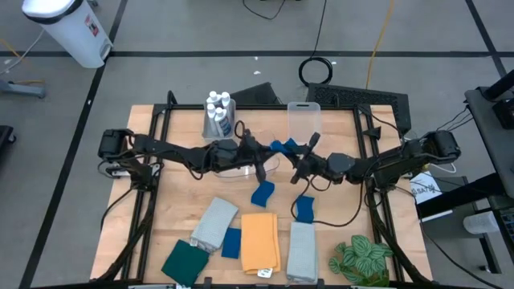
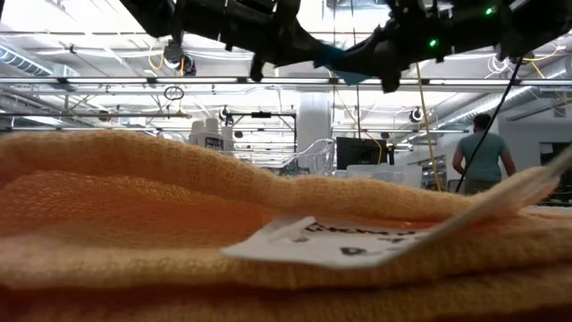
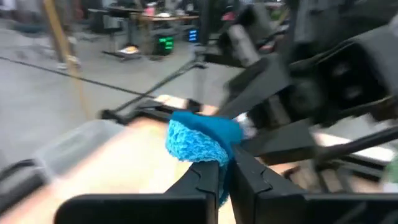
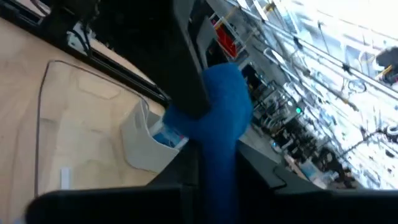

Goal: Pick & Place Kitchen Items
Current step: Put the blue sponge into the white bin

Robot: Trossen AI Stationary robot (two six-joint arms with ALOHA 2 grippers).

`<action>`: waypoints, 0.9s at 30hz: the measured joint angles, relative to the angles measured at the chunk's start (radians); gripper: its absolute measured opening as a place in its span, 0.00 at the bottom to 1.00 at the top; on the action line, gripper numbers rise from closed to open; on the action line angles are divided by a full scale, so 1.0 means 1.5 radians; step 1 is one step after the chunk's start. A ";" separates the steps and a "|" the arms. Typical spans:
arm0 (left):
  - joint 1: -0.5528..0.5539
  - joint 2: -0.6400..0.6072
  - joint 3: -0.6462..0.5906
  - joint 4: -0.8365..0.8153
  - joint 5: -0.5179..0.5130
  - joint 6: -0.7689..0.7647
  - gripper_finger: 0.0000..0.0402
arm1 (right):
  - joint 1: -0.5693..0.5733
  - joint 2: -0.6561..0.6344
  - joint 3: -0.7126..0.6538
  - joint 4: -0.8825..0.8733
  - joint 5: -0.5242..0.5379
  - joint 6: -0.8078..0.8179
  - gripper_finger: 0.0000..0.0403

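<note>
Your left claw [image 3: 225, 167] pinched shut on the sponge [image 3: 200, 138] mid-air above the counter [image 1: 337, 217]; right claw's [image 1: 299, 164] grip: can't tell.

A lab or workshop hall: a wooden table [image 1: 337, 209] on a grey floor marked with dark tape lines, loose cables [image 1: 317, 71], and beyond it exposed ceiling pipes [image 2: 107, 82], benches with monitors [image 2: 357, 152] and a standing person [image 2: 483, 156].

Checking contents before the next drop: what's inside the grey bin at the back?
Only white bottles show in the grey bin, caps up, packed together. The bottles cover the bin's floor, so anything lying under or between them cannot be seen.
</note>
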 joint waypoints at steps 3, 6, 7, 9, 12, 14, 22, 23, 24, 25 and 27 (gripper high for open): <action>0.003 -0.035 -0.001 -0.063 -0.059 0.019 0.02 | 0.001 -0.053 0.000 -0.069 0.006 0.055 0.25; 0.004 -0.060 0.001 -0.100 -0.117 0.024 0.03 | 0.001 -0.119 0.000 -0.136 0.011 0.121 0.35; 0.003 -0.065 0.000 -0.121 -0.126 0.025 0.02 | 0.001 -0.143 0.000 -0.149 0.012 0.142 0.39; 0.002 -0.065 0.000 -0.129 -0.122 0.038 0.02 | -0.002 -0.189 0.001 -0.184 0.013 0.179 0.46; 0.002 -0.065 -0.011 -0.103 -0.068 0.068 0.02 | -0.015 -0.243 0.001 -0.234 0.012 0.243 0.54; 0.004 -0.065 -0.021 -0.087 -0.034 0.077 0.03 | -0.029 -0.273 0.001 -0.278 0.011 0.283 0.59; 0.028 -0.065 -0.035 -0.073 0.085 0.092 0.02 | -0.113 -0.331 0.001 -0.395 -0.209 0.444 0.67; 0.029 -0.065 -0.035 -0.073 0.086 0.092 0.02 | -0.124 -0.330 0.000 -0.396 -0.247 0.458 0.67; 0.029 -0.065 -0.035 -0.073 0.087 0.094 0.02 | -0.135 -0.327 0.000 -0.394 -0.281 0.469 0.67; 0.029 -0.065 -0.035 -0.071 0.087 0.097 0.02 | -0.146 -0.320 0.000 -0.389 -0.308 0.476 0.67; 0.028 -0.065 -0.036 -0.065 0.093 0.103 0.02 | -0.164 -0.305 0.000 -0.386 -0.355 0.482 0.66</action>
